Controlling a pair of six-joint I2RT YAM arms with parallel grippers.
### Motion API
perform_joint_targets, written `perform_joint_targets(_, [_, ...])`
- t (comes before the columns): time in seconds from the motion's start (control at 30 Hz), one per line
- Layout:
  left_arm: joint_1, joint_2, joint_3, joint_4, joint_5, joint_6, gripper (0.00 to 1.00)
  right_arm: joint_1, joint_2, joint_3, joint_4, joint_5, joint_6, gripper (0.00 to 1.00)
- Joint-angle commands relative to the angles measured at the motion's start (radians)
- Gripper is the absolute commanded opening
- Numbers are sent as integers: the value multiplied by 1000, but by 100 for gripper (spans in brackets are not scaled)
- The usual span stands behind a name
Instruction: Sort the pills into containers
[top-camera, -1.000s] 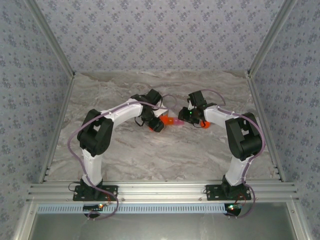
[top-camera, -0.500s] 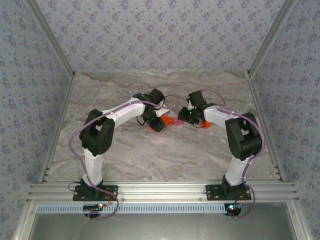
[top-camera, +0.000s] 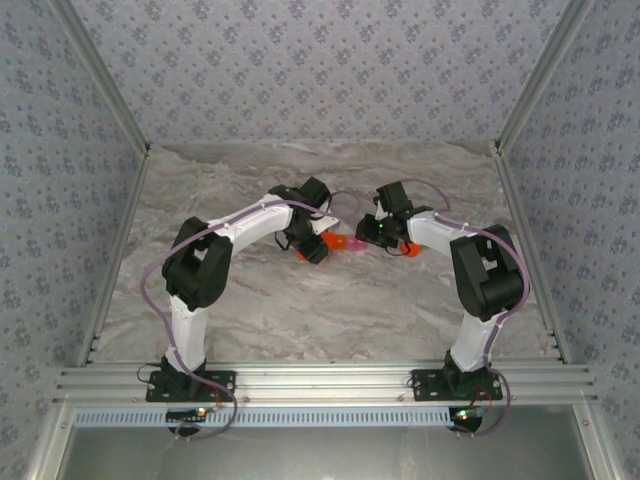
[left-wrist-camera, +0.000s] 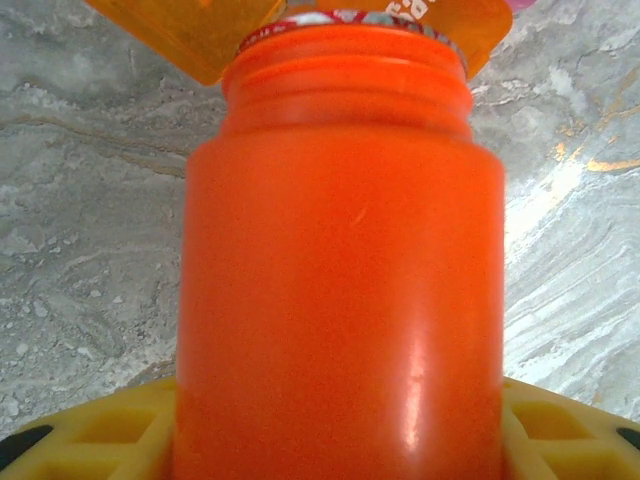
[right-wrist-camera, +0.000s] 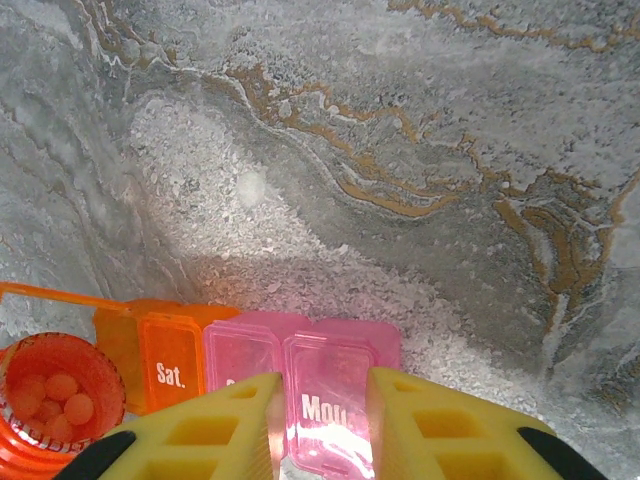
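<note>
Right wrist view: right hand (right-wrist-camera: 320, 420) clamps the pill box (right-wrist-camera: 245, 355) by its pink cell (right-wrist-camera: 335, 395) on the counter (right-wrist-camera: 400, 150); left hand (left-wrist-camera: 335, 440) clamps the open bottle (right-wrist-camera: 105, 365), its mouth just beside the orange cell (right-wrist-camera: 165, 365)

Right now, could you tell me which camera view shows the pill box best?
The right wrist view: the pill box lies close, its orange and pink cells and lid labels Sat. and Mon readable. Top external gives a tiny orange-pink speck between the arms. In the left wrist view the orange bottle hides most of it.
</note>
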Motion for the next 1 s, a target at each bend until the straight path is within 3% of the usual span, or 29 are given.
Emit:
perform_joint_targets(0.0, [-7, 12, 30, -30, -14, 18, 0, 8, 26, -6, -14, -14, -4, 30])
perform_joint_targets(0.97, [-6, 8, 36, -51, -25, 38, 0, 8, 26, -3, -17, -14, 0, 30])
